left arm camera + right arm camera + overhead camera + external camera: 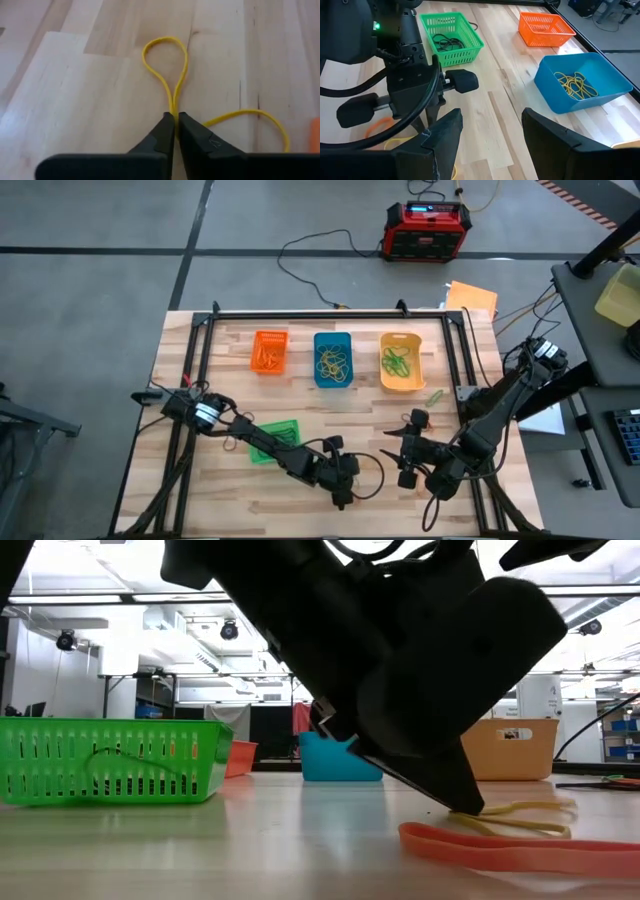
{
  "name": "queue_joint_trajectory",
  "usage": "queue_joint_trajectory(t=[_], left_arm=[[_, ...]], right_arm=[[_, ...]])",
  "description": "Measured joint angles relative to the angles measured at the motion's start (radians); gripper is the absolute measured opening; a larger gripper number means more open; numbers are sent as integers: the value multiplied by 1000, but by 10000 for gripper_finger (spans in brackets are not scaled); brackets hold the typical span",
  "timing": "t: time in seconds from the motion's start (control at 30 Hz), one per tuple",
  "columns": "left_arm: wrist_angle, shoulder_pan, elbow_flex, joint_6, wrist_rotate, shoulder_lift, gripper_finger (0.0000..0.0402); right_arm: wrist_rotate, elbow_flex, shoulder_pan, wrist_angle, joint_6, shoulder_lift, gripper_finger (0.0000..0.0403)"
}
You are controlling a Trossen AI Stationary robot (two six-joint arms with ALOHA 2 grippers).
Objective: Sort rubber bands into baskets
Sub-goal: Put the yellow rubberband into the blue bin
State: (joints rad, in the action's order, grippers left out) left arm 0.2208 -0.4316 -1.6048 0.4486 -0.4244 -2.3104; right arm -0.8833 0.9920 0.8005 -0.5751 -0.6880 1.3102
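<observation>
My left gripper (341, 492) stands near the table's front edge, right of the green basket (272, 440), and is shut on a yellow rubber band (167, 55) that lies on the wood. An orange band (500, 848) lies beside it. My right gripper (492, 142) is open and empty, a little to the right of the left gripper, facing it. The orange basket (270, 352), blue basket (333, 360) and yellow-orange basket (402, 363) stand in a row at the far side, each with bands inside. Dark bands lie in the green basket (452, 30). My left gripper pinches the yellow band's two strands (174, 109) together between its fingertips, about midway along the band. The fingers come from above, slanting down, with their tips at the tabletop (465, 806). The band lies flat on the wood, one loop ahead of the fingers, another (250, 120) to the side.
A loose green band (434, 396) lies on the wood near the yellow-orange basket. A black frame (330, 313) runs round the table's far and side edges. Bare wood lies between the baskets and the grippers. A red-and-black box (427, 232) sits on the floor beyond.
</observation>
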Motion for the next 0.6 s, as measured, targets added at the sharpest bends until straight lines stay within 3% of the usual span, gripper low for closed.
queue_joint_trajectory(t=[0.6], left_arm=[[79,-31,2,-50,-172,87,0]], right_arm=[[0,-44,0,17,-10,0,201]])
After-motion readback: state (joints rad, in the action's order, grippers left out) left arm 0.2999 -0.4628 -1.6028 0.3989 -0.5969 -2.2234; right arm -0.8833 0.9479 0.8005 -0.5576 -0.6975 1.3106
